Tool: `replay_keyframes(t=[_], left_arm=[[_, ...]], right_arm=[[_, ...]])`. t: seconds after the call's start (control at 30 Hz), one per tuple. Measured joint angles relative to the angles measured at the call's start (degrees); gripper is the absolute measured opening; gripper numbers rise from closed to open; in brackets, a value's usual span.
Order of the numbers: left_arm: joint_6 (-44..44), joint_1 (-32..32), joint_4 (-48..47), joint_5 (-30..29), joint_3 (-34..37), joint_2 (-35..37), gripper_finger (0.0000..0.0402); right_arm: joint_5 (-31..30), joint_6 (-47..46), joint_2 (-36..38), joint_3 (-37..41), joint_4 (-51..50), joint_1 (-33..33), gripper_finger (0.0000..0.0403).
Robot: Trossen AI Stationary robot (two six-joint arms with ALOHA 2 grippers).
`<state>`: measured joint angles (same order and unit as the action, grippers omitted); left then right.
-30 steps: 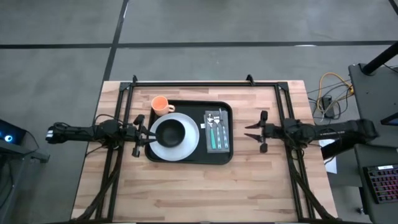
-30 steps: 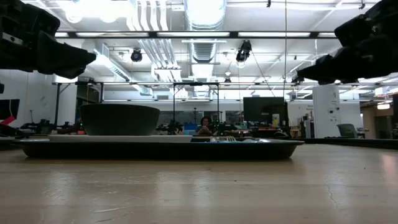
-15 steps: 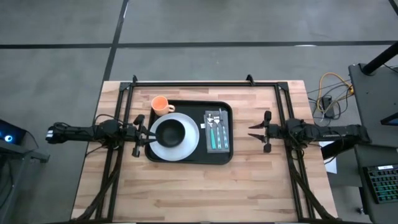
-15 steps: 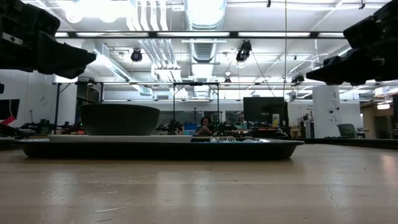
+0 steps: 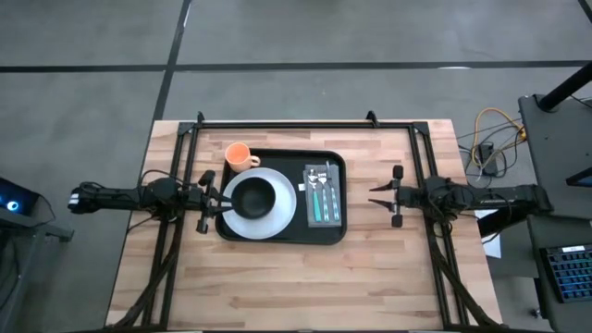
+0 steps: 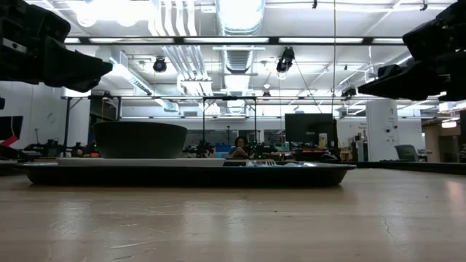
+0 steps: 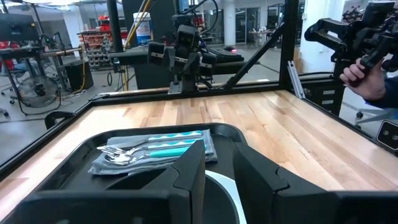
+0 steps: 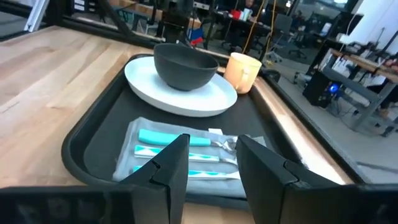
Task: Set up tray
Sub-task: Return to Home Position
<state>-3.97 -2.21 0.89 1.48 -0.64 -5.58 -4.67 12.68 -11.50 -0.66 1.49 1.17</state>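
The high view looks straight down from well above, taking in the whole counter (image 5: 277, 287) and the floor around it. The low view sits at counter-top height, close to the wood, facing level across the tray (image 6: 182, 173) into the room. Each wrist view looks out past its own hand, the left hand (image 7: 219, 154) and the right hand (image 8: 213, 143), from opposite ends, facing each other. All four views share the tray.

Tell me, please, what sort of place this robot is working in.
Most likely a robotics lab or open workshop: exposed ceiling ducts, equipment-laden benches beyond the wooden table, and a person seated behind.
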Motion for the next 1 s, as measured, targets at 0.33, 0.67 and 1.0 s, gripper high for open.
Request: replay_keyframes(t=[0.33,0.67,1.0], left_arm=[[0.0,0.0,0.0,0.0,0.0,0.0,0.0064],[0.0,0.0,0.0,0.0,0.0,0.0,0.0064],[0.0,0.0,0.0,0.0,0.0,0.0,0.0064]], right_arm=[[-1.8,2.3,0.5,-0.7,-1.2,0.0,0.0123],[-1.8,2.5,0.5,-0.7,-1.3,0.0,0.0123],[-1.8,2.3,0.5,-0.7,-1.2,0.0,0.0123]])
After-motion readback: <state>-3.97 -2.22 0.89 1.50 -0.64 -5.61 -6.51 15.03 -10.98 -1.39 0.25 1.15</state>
